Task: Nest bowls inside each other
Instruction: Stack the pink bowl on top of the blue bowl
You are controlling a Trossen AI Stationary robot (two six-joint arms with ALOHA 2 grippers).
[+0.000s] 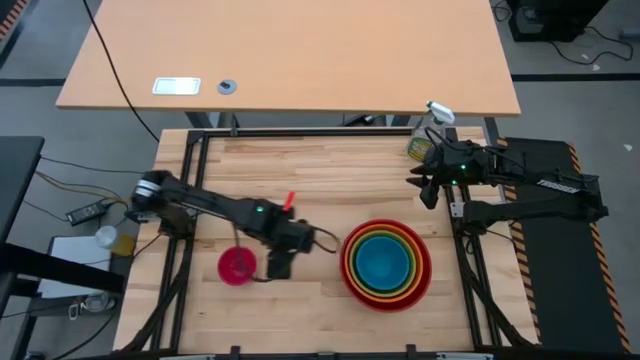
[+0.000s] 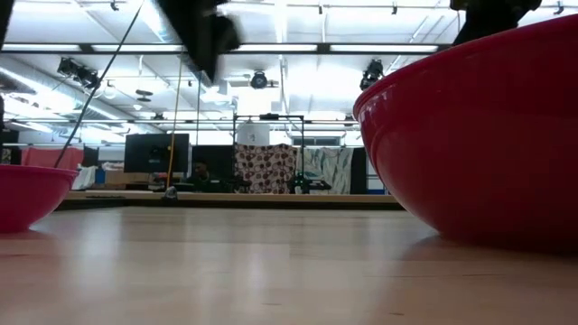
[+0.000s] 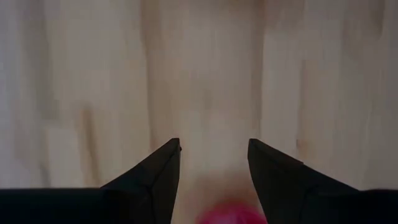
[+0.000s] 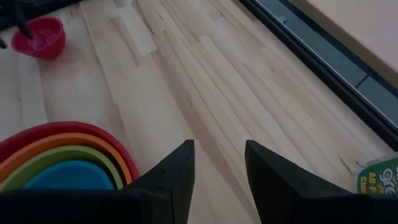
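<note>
Counter (image 1: 330, 165): pale butcher-block wood in long glued strips with visible grain, set in a black metal frame.
Red bowl (image 1: 424, 281): largest, round, smooth glossy plastic, standing on the counter toward its front right; in the low view its curved wall (image 2: 479, 135) fills the right side.
Orange bowl (image 1: 352, 262): nested inside the red one, showing as a thin ring.
Green bowl (image 1: 362, 247): lime, nested inside the orange, another concentric ring.
Blue bowl (image 1: 386, 264): innermost of the stack, its smooth round floor open to view.
Pink bowl (image 1: 237, 266): smallest, magenta, round, upright and alone on the counter toward the front, left of centre, well apart from the stack.
Left end effector (image 1: 279, 266): just beside the pink bowl on its right, pointing down at the wood; two dark tapered fingers (image 3: 155, 177) spread, holding nothing, with a blur of pink at the edge between them.
Right end effector (image 1: 428, 190): near the counter's right edge, toward the back, beyond the stack; its dark wedge-shaped fingers (image 4: 171, 177) stand apart with bare wood in the gap, gripping nothing.
Bottle (image 1: 428, 135): clear spray bottle with white trigger head and green label, at the back right corner.
</note>
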